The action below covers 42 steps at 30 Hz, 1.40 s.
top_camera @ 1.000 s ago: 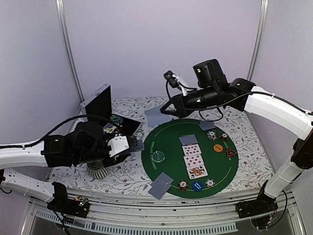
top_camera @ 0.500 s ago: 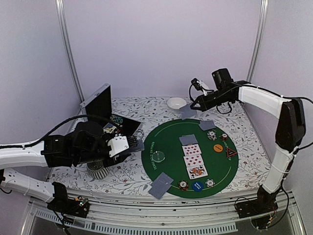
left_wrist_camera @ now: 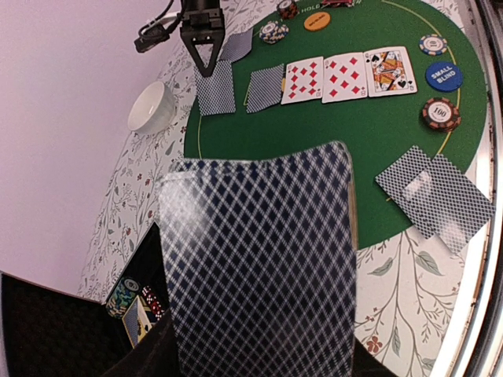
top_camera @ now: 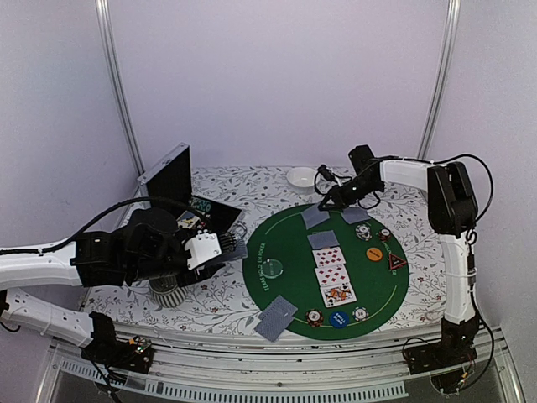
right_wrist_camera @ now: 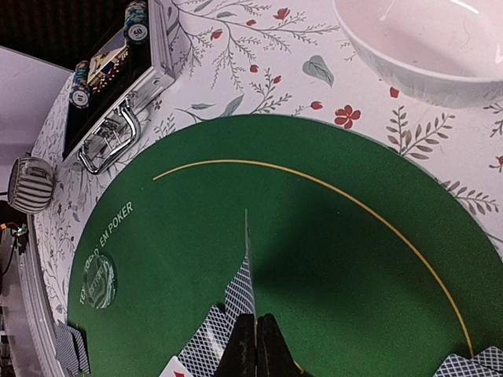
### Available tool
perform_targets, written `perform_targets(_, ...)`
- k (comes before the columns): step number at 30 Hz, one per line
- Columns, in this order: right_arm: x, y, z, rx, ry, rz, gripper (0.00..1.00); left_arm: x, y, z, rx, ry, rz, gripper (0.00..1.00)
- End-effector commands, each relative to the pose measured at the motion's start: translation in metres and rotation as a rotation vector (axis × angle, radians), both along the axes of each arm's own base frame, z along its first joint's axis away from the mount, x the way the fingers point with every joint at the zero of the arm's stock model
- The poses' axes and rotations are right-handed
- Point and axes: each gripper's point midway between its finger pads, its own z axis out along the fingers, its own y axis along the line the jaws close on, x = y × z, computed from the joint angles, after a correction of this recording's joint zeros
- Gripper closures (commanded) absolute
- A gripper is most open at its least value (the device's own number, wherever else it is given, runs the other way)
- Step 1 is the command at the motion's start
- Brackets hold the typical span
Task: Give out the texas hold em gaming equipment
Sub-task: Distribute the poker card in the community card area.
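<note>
The right claw (right_wrist_camera: 251,334) is pinched shut on one grey-blue-backed card (left_wrist_camera: 214,88) at the far edge of the green poker mat (top_camera: 285,239), near the white bowl (top_camera: 300,176). Whether that card touches the felt I cannot tell. The left claw (top_camera: 223,248) hangs over the floral worktop (top_camera: 252,180) beside the mat's left rim, gripping a pack of blue-backed cards (left_wrist_camera: 259,267). Three face-up cards (top_camera: 334,275) lie in a row mid-mat, with a blue chip (top_camera: 339,319) near them.
</note>
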Motion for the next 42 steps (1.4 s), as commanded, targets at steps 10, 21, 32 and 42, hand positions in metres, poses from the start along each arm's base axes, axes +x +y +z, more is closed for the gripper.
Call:
perform_targets(10,0.009,-0.013,-0.048,-0.034,0.068,0.002,0.98,0.001,-0.003,0.003,-0.015,-0.007,-0.005,0.48)
perform_targets(21,0.017,-0.022,-0.065,-0.121,0.046,-0.006,0.98,0.001,-0.003,0.003,-0.011,-0.008,-0.004,0.48)
perform_targets(32,0.013,-0.024,-0.07,-0.133,0.059,-0.003,0.97,0.002,-0.003,0.003,-0.01,-0.011,-0.002,0.48)
perform_targets(42,0.015,-0.021,-0.069,-0.113,0.066,-0.004,0.91,0.002,-0.002,0.002,-0.005,-0.011,-0.001,0.48)
